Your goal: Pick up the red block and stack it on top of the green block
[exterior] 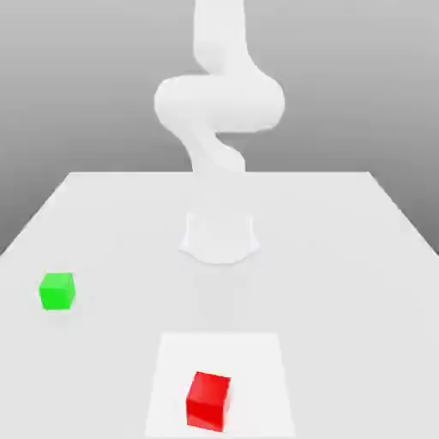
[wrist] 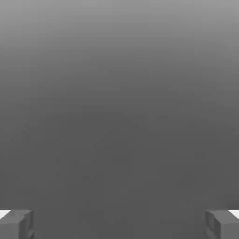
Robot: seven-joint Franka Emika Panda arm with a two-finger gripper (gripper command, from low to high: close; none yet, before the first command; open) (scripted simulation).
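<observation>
In the exterior view, going from left to right, the green block [exterior: 57, 291] sat on the white surface [exterior: 334, 283] at the left side, flat and well apart from the other things. Next came the red block [exterior: 208, 401], which rested on a bright white square [exterior: 257, 369] near the front edge of the view, a little turned, and the pale robot arm [exterior: 219, 103] stood behind it, its base more to the right than the green block. In the hand view, the claw [wrist: 119, 226] was wide open, with its two fingers far from each other, and it had hold of nothing.
</observation>
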